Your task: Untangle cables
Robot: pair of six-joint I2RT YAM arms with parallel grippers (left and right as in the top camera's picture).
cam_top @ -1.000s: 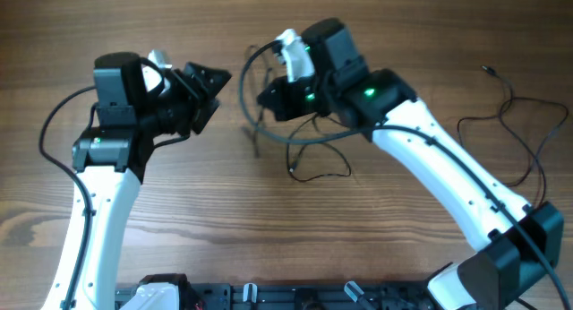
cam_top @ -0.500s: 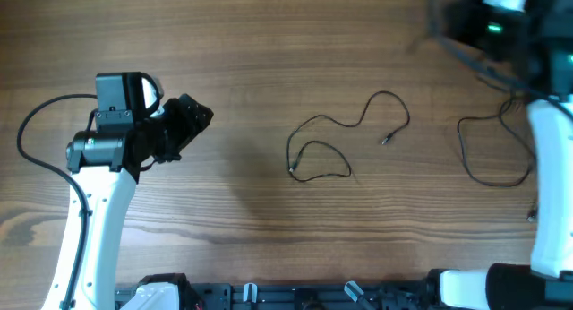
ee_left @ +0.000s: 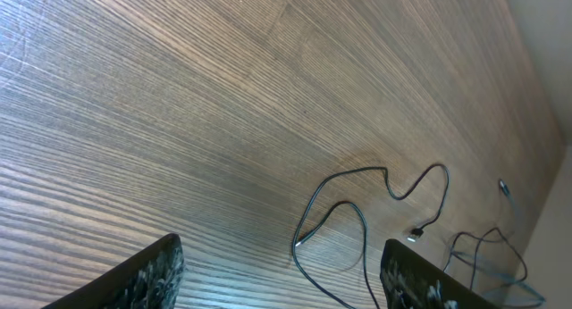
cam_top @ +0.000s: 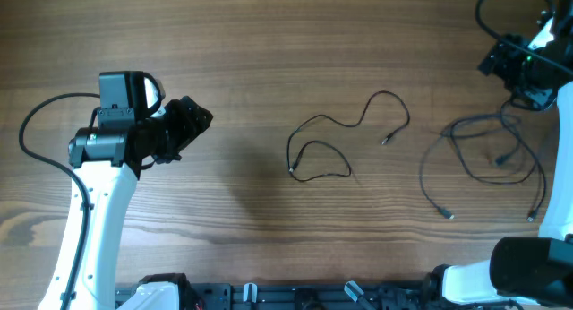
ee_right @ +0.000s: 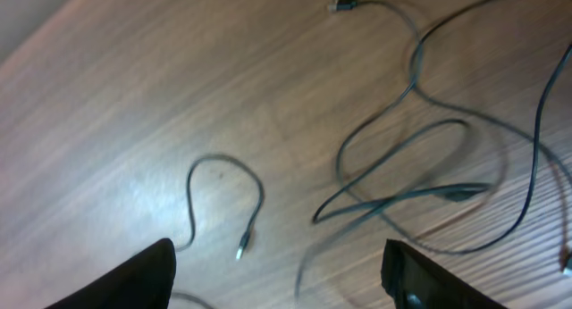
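Note:
One thin black cable (cam_top: pixel 358 124) lies alone in loose curves at the table's middle; the left wrist view shows it (ee_left: pixel 362 171) ahead of my left fingers. A loose heap of several overlapping cables (cam_top: pixel 488 153) sprawls at the right, and the right wrist view has it (ee_right: pixel 402 197) below the camera, with the lone cable's plug end (ee_right: pixel 241 249) to its left. My left gripper (cam_top: pixel 199 120) hangs open left of the middle cable, holding nothing. Above the heap at the far right, my right gripper (cam_top: pixel 508 73) is open and empty.
The wooden table (cam_top: pixel 251 50) carries only the cables. The thicker black wires of the arms loop beside the left arm (cam_top: pixel 36 122) and above the right gripper (cam_top: pixel 488 5). The right arm's white link (cam_top: pixel 560 193) runs down the right edge.
My right gripper swung from the table's middle to the far right and opened, and the cable it carried now lies in the right heap. The left arm drew back a little.

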